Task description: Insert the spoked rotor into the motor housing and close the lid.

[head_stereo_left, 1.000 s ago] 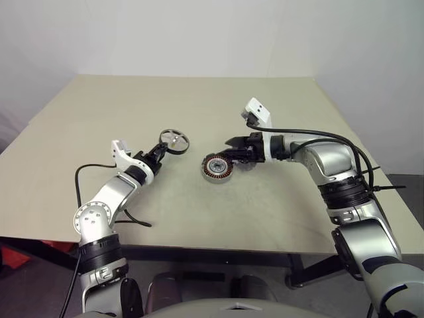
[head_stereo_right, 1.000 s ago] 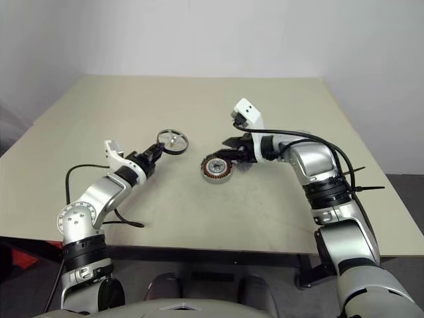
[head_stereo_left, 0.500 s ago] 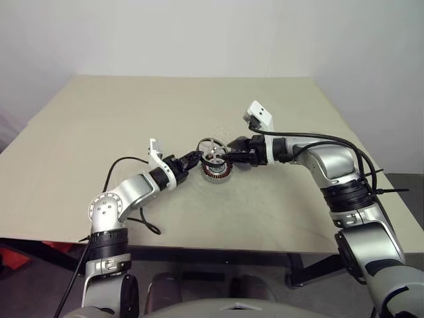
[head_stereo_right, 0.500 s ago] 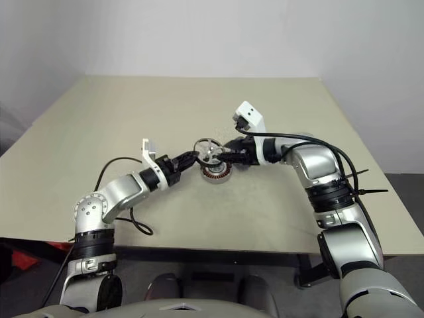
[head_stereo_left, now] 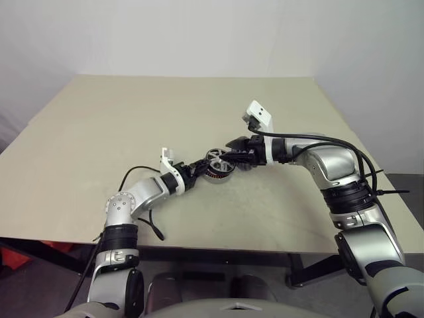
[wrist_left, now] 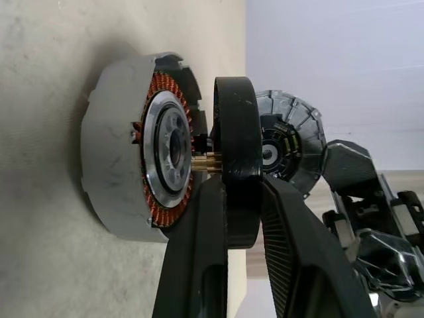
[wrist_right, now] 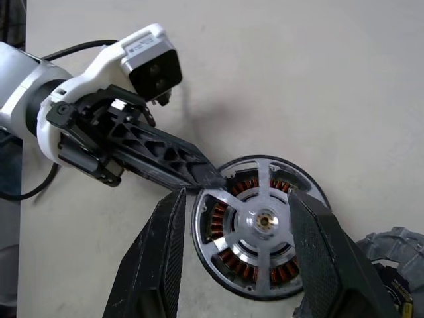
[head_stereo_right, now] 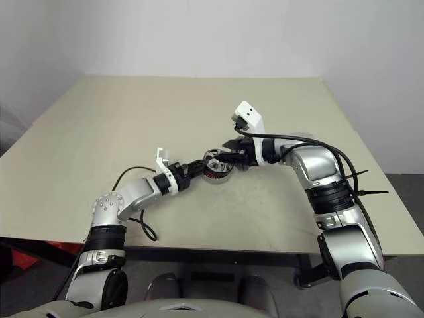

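My left gripper [head_stereo_left: 207, 161] is shut on the dark rim of the spoked rotor [wrist_left: 235, 165]. It holds the rotor flat just above the motor housing [wrist_left: 116, 172], with the brass shaft at the housing's central hub. The housing sits on the table, its copper windings showing. My right gripper [head_stereo_left: 231, 147] is open close on the housing's far right side. In its wrist view its fingers [wrist_right: 159, 265] stand on either side of the rotor [wrist_right: 262, 218]. The lid [wrist_right: 391, 255] lies by the right finger, partly hidden.
The beige table [head_stereo_left: 99, 119] stretches wide to the left and back, with a white wall behind. A black cable [head_stereo_left: 156, 229] from my left arm loops on the table near the front edge.
My left arm has swung right from the table's left, carrying the rotor over the housing and lowering it. The right gripper has stayed in place.
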Motion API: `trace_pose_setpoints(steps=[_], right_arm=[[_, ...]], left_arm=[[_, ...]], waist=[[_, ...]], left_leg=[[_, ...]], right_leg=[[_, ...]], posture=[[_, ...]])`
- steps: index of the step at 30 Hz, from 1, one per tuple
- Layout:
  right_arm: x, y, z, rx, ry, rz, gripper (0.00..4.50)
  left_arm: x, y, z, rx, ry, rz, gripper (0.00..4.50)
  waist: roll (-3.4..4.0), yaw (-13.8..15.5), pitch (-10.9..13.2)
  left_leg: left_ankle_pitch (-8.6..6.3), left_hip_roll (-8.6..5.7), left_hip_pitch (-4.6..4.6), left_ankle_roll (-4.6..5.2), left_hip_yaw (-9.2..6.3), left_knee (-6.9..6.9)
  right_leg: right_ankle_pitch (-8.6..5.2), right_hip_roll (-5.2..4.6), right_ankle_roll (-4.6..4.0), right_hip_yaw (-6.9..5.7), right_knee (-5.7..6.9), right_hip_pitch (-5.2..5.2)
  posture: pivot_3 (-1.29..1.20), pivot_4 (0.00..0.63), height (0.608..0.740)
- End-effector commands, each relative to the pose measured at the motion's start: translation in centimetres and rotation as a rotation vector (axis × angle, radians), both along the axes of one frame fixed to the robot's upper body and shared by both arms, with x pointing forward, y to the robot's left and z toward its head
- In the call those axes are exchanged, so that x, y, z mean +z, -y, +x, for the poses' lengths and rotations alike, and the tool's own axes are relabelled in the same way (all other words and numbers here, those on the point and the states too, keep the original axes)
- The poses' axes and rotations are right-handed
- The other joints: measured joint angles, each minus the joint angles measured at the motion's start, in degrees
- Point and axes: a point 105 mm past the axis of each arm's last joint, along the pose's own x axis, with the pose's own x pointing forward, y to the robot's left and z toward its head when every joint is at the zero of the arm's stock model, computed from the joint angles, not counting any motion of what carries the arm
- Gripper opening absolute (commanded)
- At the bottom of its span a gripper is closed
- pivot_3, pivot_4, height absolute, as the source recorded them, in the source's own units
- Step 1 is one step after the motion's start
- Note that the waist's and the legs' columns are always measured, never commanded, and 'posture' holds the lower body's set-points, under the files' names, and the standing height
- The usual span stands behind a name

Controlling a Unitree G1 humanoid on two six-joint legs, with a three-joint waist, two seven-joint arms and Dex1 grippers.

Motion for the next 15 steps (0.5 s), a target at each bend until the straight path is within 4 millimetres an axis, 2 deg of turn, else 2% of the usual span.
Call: trace_pose_setpoints(steps=[1, 15], right_arm=[[1.6, -0.1, 0.0, 0.005, 0.054, 0.03, 2.71], [1.7, -0.5, 0.4, -0.004, 0.061, 0.033, 2.71]], left_arm=[[1.3, 0.4, 0.5, -0.004, 0.051, -0.023, 0.42], [0.1, -0.5, 0.4, 0.05, 0.017, 0.008, 0.42]], waist=[[0.0, 0.0, 0.0], [0.0, 0.0, 0.0]], left_leg=[[0.0, 0.0, 0.0, 0.0, 0.0, 0.0], [0.0, 0.0, 0.0, 0.0, 0.0, 0.0]], right_leg=[[0.0, 0.0, 0.0, 0.01, 0.0, 0.0], [0.0, 0.0, 0.0, 0.0, 0.0, 0.0]], posture=[[0.0, 0.0, 0.74], [0.0, 0.0, 0.74]])
